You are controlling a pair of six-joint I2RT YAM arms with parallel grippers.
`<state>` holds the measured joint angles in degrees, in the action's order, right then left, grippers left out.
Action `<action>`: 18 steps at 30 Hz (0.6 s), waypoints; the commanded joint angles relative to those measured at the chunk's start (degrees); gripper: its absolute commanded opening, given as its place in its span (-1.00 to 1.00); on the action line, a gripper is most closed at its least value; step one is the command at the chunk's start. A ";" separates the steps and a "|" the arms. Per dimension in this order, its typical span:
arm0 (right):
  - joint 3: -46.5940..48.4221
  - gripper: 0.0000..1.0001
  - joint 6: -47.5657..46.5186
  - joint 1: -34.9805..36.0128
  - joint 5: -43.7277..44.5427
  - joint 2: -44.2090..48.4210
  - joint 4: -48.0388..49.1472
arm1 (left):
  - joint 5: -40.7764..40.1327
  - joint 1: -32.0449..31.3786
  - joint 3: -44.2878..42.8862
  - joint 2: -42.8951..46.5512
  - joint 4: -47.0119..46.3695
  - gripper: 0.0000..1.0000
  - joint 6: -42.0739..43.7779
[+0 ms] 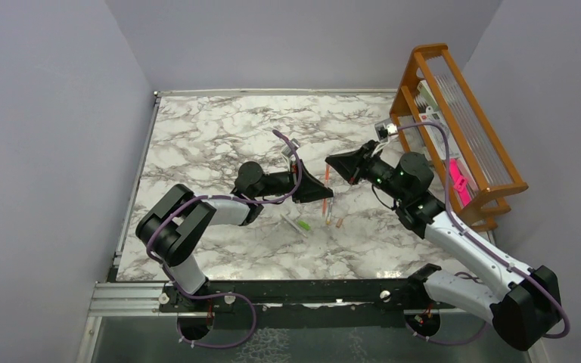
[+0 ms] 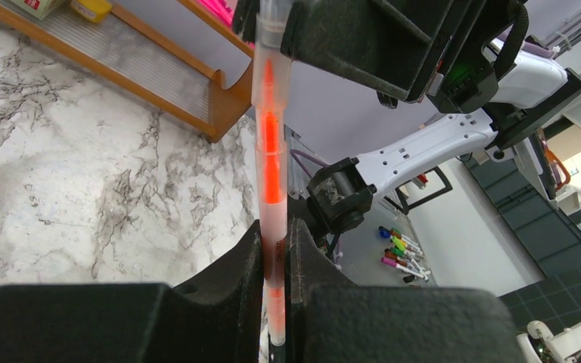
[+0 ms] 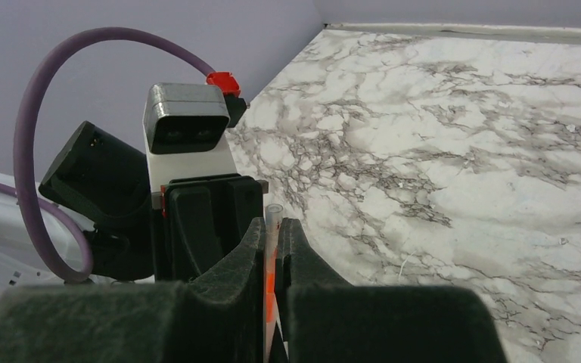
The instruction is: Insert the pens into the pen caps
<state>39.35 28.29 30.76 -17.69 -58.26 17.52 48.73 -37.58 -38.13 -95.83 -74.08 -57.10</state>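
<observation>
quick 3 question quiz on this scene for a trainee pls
1. True or false: the left gripper and the right gripper are both shut on the same orange pen, holding it off the table.
2. Where does the wooden rack stand? A: at the table's far right edge. B: at its near left corner. C: between the two arm bases.
3. What colour is the small pen cap lying on the marble just near of the left gripper?

Key: 1 true. 2 A. 3 green.
</observation>
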 commanded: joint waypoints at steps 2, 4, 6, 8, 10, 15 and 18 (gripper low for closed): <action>-1.63 -0.98 1.23 0.26 -1.38 2.11 0.47 | -2.33 -0.21 -1.34 1.15 -0.52 -1.00 2.26; -2.24 -0.98 2.54 0.26 -1.68 2.45 0.39 | -3.60 -0.21 -1.49 1.30 -0.52 -1.00 2.94; -2.95 -0.98 3.83 0.26 -2.32 2.85 0.81 | -4.95 -0.22 -1.87 1.41 -0.53 -1.00 3.34; -3.99 -0.98 4.90 0.26 -3.13 3.22 1.76 | -5.87 -0.21 -2.43 1.48 -0.50 -1.00 3.48; -4.85 -0.98 5.61 0.26 -3.55 3.53 1.91 | -6.75 -0.21 -2.85 1.76 -0.47 -1.00 3.70; -7.38 -0.98 7.16 0.26 -3.88 4.77 1.57 | -8.48 -0.17 -3.63 3.29 -0.31 -1.00 4.39; -8.82 -0.98 7.59 0.26 -4.18 5.47 1.55 | -9.04 -0.18 -4.60 3.46 0.16 -1.00 4.63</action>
<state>33.32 34.22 30.50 -17.72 -54.19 21.34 46.61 -38.59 -39.05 -95.13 -71.40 -53.69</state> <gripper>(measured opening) 0.038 0.121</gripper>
